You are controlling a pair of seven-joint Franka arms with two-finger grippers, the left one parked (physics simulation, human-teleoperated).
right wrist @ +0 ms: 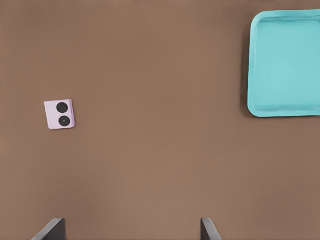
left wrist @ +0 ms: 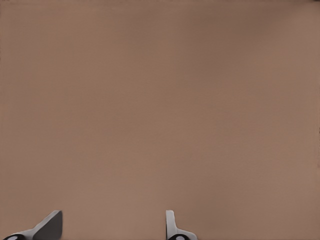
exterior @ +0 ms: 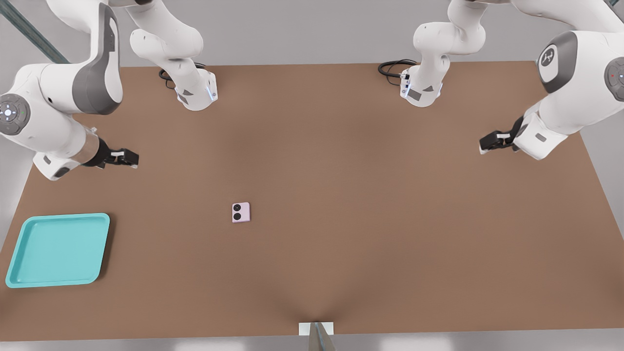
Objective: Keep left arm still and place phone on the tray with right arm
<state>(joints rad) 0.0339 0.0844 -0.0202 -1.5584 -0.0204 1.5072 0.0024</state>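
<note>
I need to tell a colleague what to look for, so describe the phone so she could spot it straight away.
On the brown table, right of the turquoise tray in the front view, lies the phone: a small pale pink slab with two black lenses. The open gripper hangs apart from it, holding nothing.

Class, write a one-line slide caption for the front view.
Open gripper hovers above the table, the phone lying apart from the empty tray.

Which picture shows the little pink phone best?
The right wrist view: the small pale pink, nearly square phone looks biggest there, both black lenses clear, beyond the open black pincer. The front view shows it smaller, lying on the brown table. The left wrist view misses it.
</note>
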